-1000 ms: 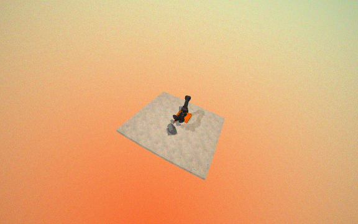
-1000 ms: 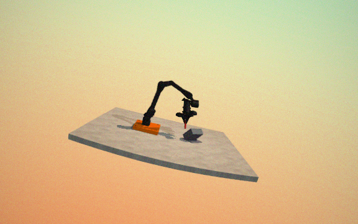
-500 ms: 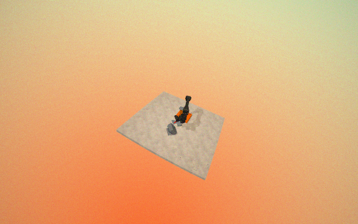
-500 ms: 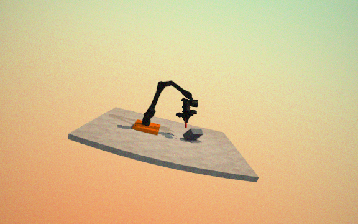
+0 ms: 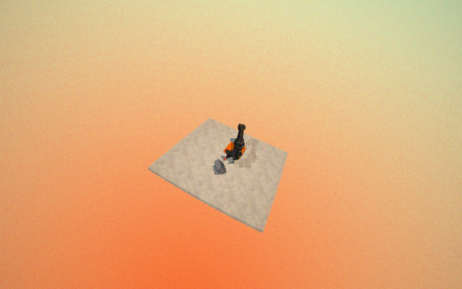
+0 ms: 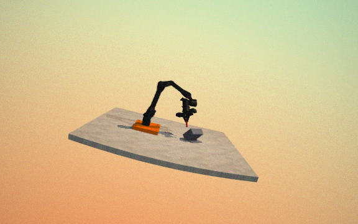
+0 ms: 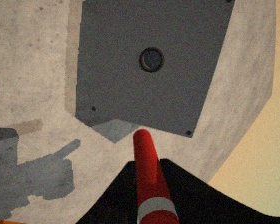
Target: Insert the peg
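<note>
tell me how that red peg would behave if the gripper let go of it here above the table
The red peg looks round and slim, so it would likely topple and roll. It looks rigid, unlikely to bend. Its smooth surface may slip in the gripper if pushed off-axis against the panel.

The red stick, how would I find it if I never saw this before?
Start at the big grey table and follow the black arm up from its orange base. At the arm's tip, the gripper pinches the red peg, which hangs just above the grey sloped panel. It is the only red thing there, thin and round with a pale band.
</note>
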`<state>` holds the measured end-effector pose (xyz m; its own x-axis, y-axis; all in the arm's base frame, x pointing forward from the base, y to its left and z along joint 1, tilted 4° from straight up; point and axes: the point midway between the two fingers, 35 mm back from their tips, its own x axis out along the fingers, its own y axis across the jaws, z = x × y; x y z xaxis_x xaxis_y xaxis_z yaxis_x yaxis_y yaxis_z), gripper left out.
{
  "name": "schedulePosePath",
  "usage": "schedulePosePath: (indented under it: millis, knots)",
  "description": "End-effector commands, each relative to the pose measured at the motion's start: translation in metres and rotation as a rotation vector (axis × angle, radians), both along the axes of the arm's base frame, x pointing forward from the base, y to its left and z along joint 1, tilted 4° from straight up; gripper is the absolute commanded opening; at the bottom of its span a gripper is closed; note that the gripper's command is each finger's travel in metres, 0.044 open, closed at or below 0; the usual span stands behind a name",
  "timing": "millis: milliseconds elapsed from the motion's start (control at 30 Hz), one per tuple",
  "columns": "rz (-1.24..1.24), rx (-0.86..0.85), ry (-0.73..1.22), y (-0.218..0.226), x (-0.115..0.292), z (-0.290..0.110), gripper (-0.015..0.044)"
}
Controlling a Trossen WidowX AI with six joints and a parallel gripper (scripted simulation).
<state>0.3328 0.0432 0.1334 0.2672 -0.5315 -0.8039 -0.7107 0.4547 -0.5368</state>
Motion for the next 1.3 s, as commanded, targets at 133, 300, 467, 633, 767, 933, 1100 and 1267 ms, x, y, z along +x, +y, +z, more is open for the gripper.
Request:
schedulePosePath:
  millis: [133,300,467,633,767,933,1100,1267]
  knots:
    - [0.015,-0.024,-0.028,0.010,0.001,0.000,0.0000]
    - [0.027,-0.037,-0.046,0.017,0.001,0.001,0.0000]
    - [0.038,-0.049,-0.065,0.023,0.001,0.002,0.0000]
    - [0.050,-0.061,-0.083,0.030,0.000,0.003,0.0000]
    - [0.059,-0.070,-0.099,0.035,0.000,0.004,0.0000]
    - [0.071,-0.080,-0.119,0.042,0.000,0.005,0.0000]
    - [0.083,-0.090,-0.139,0.048,-0.001,0.006,0.0000]
    - [0.096,-0.099,-0.160,0.055,-0.002,0.008,0.0000]
